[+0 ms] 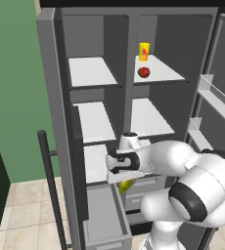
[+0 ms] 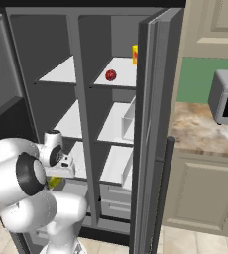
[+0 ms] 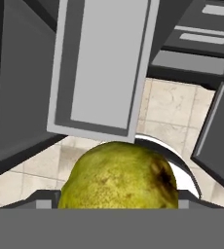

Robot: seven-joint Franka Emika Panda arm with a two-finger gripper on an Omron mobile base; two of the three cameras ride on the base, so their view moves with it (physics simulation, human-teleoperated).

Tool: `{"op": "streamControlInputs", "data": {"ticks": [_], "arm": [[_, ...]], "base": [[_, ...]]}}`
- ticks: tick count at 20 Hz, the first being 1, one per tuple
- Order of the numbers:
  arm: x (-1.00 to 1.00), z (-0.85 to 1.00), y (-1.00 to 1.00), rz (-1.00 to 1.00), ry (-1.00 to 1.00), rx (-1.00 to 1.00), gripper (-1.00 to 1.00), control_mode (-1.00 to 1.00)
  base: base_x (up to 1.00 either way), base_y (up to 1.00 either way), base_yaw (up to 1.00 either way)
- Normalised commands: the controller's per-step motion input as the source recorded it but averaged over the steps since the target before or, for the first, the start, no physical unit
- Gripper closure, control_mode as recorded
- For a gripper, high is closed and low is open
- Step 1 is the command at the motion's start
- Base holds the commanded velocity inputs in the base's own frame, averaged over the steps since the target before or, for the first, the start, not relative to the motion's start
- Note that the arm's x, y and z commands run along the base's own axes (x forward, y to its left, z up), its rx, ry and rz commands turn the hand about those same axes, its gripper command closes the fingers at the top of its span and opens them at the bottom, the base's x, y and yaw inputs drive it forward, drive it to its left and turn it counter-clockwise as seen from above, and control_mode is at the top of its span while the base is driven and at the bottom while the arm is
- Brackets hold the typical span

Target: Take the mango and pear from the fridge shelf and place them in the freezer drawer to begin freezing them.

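My gripper (image 1: 124, 181) is shut on the pear (image 1: 126, 186), a yellow-green fruit with a dark blemish that bulges up large in the hand view (image 3: 119, 177). It hangs low in front of the fridge, above and to the right of the open freezer drawer (image 1: 102, 215), a long grey box whose inside also lies ahead in the hand view (image 3: 102, 63). From the right the pear (image 2: 54, 182) peeks out below the wrist. The mango (image 1: 144, 72) (image 2: 110, 75), small and red, rests on the upper right fridge shelf (image 1: 163, 71).
A yellow carton (image 1: 144, 51) stands behind the mango. Both fridge doors are swung open: the left one with a dark bar handle (image 1: 48, 185), the right one with bins (image 1: 217, 97). Shorter light-grey drawers (image 1: 144, 188) sit under the lower shelves. A microwave (image 2: 227, 96) stands on the counter at right.
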Motion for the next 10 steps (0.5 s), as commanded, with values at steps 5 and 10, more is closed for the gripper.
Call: {"op": "streamControlInputs", "data": {"ticks": [5, 10], "arm": [[0.00, -0.61, 0.08, 0.05, 0.00, 0.00, 1.00, -1.00], [0.10, -0.50, 0.02, 0.00, -0.01, 0.00, 1.00, -1.00]], "base": [[0.00, 0.00, 0.00], [0.00, 0.00, 0.00]]}}
